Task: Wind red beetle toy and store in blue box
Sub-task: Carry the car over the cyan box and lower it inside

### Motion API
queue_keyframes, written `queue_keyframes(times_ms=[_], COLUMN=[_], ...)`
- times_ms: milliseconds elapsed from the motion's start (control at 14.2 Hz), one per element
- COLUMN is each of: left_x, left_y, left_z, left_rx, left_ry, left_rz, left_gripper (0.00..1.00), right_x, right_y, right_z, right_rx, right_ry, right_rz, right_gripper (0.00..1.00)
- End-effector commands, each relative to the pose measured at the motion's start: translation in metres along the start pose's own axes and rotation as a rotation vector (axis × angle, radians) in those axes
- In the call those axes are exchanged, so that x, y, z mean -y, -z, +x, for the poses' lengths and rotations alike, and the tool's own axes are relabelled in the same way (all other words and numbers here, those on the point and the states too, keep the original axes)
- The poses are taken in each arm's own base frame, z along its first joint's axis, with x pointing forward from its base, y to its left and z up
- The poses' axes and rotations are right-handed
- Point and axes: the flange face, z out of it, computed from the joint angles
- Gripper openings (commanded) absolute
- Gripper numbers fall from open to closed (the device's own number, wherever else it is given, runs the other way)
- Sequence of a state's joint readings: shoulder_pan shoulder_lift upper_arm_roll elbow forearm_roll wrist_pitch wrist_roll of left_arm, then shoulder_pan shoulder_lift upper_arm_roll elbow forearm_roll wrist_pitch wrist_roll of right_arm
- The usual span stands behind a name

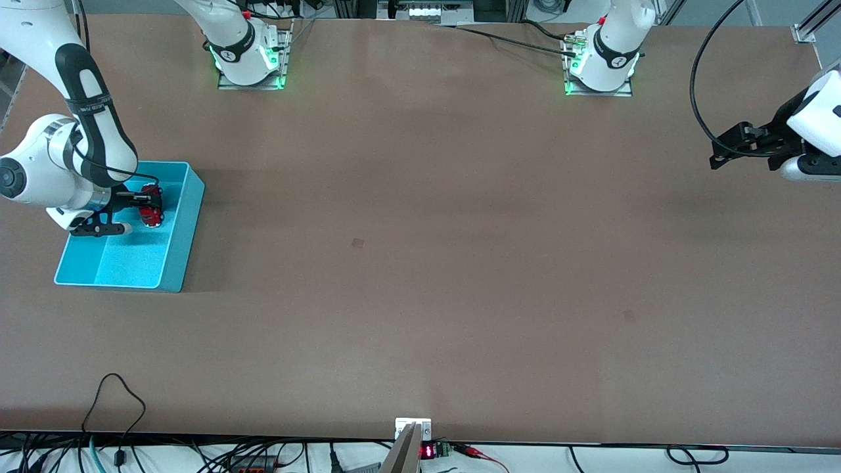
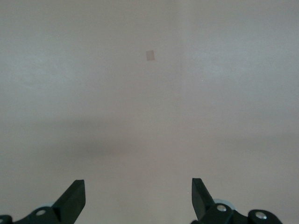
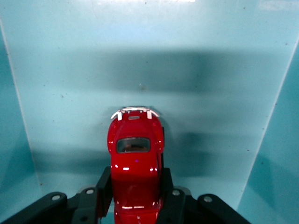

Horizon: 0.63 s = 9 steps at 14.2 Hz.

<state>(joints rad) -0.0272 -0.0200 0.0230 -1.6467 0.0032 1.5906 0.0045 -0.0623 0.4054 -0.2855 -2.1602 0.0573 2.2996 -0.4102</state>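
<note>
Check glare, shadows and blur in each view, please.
Front view: even light, soft arm shadows on the table. Right wrist view: sharp, highlights on the red beetle toy, banded shadows across the blue box floor. Left wrist view: soft, hazy, a faint shadow band.

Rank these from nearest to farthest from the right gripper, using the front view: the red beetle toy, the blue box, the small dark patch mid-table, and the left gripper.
1. Red beetle toy: clamped in the right gripper, over the box.
2. Blue box: directly below, at the right arm's end of the table.
3. Small dark patch: on the bare table, near its middle.
4. Left gripper: open, waiting over the left arm's end.
</note>
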Motion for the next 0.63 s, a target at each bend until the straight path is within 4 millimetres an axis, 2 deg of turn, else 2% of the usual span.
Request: queue_keyframes(times_ms=[0, 353, 423, 564], left_x=[-0.0004, -0.0013, -0.0004, -0.0006], left_y=[0.0058, 0.0059, 0.0059, 0.0059], left_z=[0.0029, 0.0035, 0.0035, 0.0035], left_rx=[0.005, 0.004, 0.004, 0.004], left_ry=[0.003, 0.001, 0.003, 0.003], left_rz=[-0.009, -0.009, -0.009, -0.011], left_gripper=[1.0, 1.0, 1.0, 1.0], right_x=[-0.0019, 0.0004, 0.0004, 0.0003], right_y=[-0.0109, -0.0116, -0.0132, -0.0147], right_z=[0.0, 0.0009, 0.0009, 0.001], right_rx=[0.001, 0.003, 0.006, 0.008], right_ry=[-0.057, -0.131, -0.131, -0.131], right_rz=[0.007, 0.006, 0.006, 0.006], right_gripper=[0.0, 0.01, 0.04, 0.21])
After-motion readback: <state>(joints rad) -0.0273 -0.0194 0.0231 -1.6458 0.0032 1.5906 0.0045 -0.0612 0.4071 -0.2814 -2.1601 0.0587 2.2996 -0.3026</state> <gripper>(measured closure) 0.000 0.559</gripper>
